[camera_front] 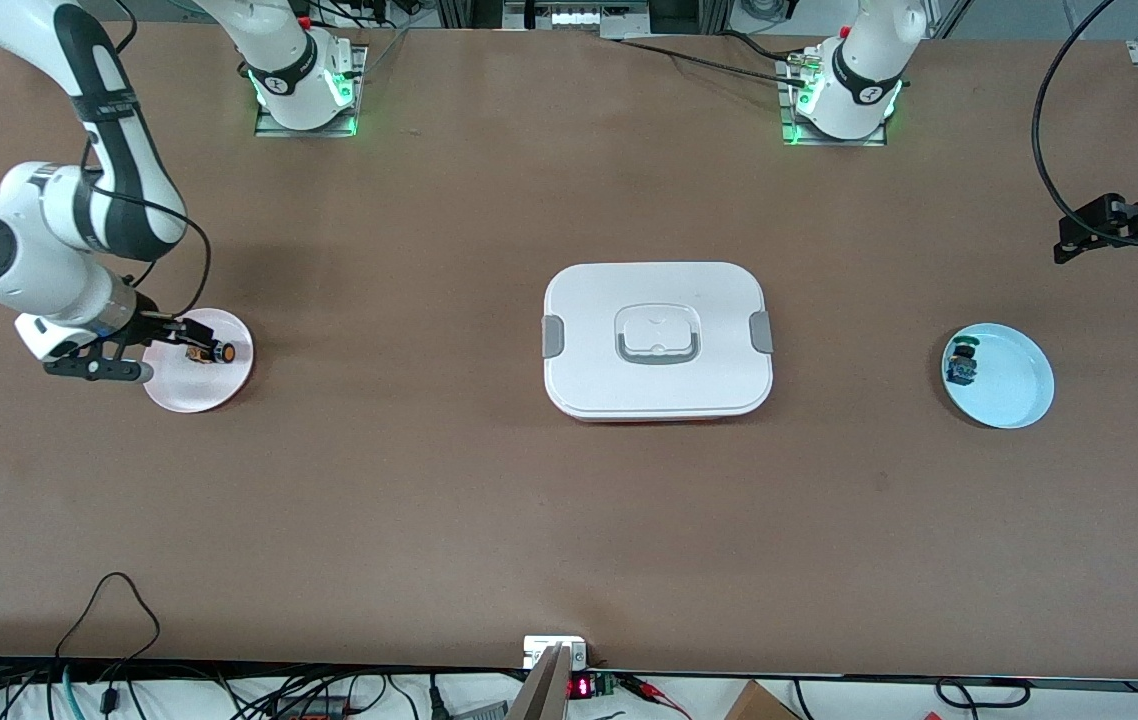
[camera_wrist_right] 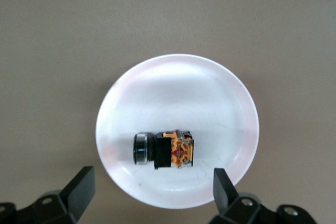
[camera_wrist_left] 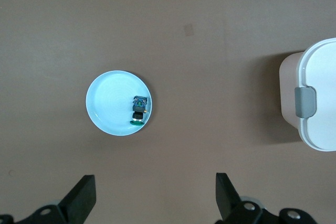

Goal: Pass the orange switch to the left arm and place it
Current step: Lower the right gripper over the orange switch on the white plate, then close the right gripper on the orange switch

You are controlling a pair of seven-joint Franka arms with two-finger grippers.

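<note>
The orange switch point(camera_front: 210, 352) point(camera_wrist_right: 165, 149) lies on its side on a pink plate point(camera_front: 191, 388) point(camera_wrist_right: 178, 90) at the right arm's end of the table. My right gripper point(camera_front: 144, 347) point(camera_wrist_right: 153, 182) hovers open just over that plate, its fingers spread above the orange switch. The white lidded box point(camera_front: 657, 340) point(camera_wrist_left: 315, 98) sits mid-table between the two plates. Up in the air, my left gripper point(camera_front: 1079, 240) point(camera_wrist_left: 155, 187) waits open and empty over bare table at the left arm's end.
A light blue plate point(camera_front: 1009, 385) point(camera_wrist_left: 107, 100) at the left arm's end holds a small green-capped switch point(camera_front: 962, 365) point(camera_wrist_left: 139, 109). Cables and electronics line the table edge nearest the front camera.
</note>
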